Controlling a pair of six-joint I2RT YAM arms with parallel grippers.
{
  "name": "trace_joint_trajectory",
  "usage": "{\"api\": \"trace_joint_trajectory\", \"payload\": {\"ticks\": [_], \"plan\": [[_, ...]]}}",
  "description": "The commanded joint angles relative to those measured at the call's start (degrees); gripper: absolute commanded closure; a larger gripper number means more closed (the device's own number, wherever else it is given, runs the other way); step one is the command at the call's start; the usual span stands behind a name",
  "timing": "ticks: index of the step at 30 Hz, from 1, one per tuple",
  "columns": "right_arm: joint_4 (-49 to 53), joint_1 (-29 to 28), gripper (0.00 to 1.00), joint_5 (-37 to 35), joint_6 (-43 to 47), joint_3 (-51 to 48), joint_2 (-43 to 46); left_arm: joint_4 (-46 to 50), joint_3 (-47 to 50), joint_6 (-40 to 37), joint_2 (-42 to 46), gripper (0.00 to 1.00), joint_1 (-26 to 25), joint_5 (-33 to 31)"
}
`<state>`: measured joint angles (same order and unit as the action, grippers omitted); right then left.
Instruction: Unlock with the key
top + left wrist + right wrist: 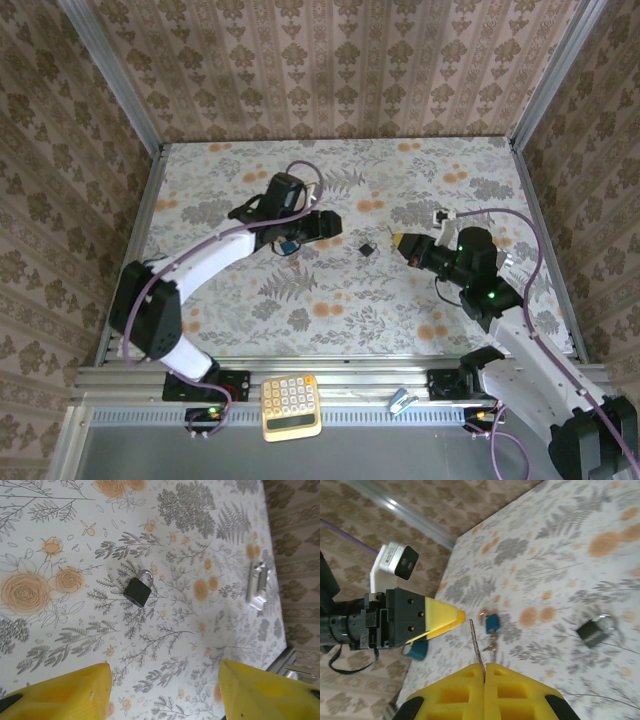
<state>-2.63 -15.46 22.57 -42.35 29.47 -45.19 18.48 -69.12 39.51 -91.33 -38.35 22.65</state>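
My right gripper (pixel 484 666) is shut on the key (pixel 475 640). Its thin metal blade sticks out from between the yellow fingers, and its head is hidden inside them. From above, the right gripper (pixel 402 241) hovers right of the table's middle, pointing left. A small blue padlock (pixel 491 622) lies on the floral table just beyond the blade tip, and in the top view the blue padlock (pixel 289 243) sits beside my left arm's wrist. My left gripper (pixel 165 690) is open with nothing between its fingers, and the left gripper (pixel 328 225) hangs above the table's middle.
A dark padlock (pixel 138 590) lies flat between the two grippers, also seen as the dark padlock (pixel 367 247) from above. A small silver object (pixel 257 585) rests near the table's edge. A calculator (pixel 291 405) and a small clip (pixel 402 401) sit on the near rail.
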Motion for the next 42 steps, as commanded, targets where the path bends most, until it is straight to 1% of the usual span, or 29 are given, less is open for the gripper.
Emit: {"api": "trace_joint_trajectory", "payload": {"ticks": [1,8,10,13,18,25,28,32,36,42], "plan": [[7.18,1.85,1.0,-4.2,0.97,-1.67,3.46,5.48,-4.83,-3.78,-4.73,0.4,-0.98,-1.66],[14.12,4.77,1.0,-8.17,1.48,-3.77,9.07,11.84,-17.09,-8.28,-16.69,0.38,-3.31,-1.76],[14.65,5.18,1.0,-8.41,1.39,-4.45,9.82,13.44,-20.48,-9.04,-20.12,0.36,-3.79,-2.14],[15.0,5.6,1.0,-8.5,1.0,-5.38,10.38,15.38,-25.56,-9.98,-25.3,0.35,-4.49,-1.87],[15.44,5.82,1.0,-8.83,1.29,-5.92,11.13,23.6,-36.56,-13.87,-33.85,0.35,-6.77,-6.2],[15.55,6.15,1.0,-9.0,1.75,-5.97,11.13,30.57,-47.17,-17.01,-42.45,0.35,-8.73,-10.16],[15.72,6.28,1.0,-9.12,2.0,-5.89,11.09,34.53,-52.06,-18.85,-45.91,0.36,-10.14,-14.48],[15.71,6.41,1.0,-8.99,2.1,-5.88,11.02,40.1,-58.58,-20.71,-50.28,0.37,-11.9,-22.33],[15.62,6.65,1.0,-8.77,2.09,-5.67,10.75,42.62,-62.49,-21.42,-53.09,0.4,-12.89,-25.38],[15.21,6.76,1.0,-8.42,1.85,-5.57,10.21,43.64,-62.64,-21.32,-54.21,0.46,-13.63,-27.52]]}}
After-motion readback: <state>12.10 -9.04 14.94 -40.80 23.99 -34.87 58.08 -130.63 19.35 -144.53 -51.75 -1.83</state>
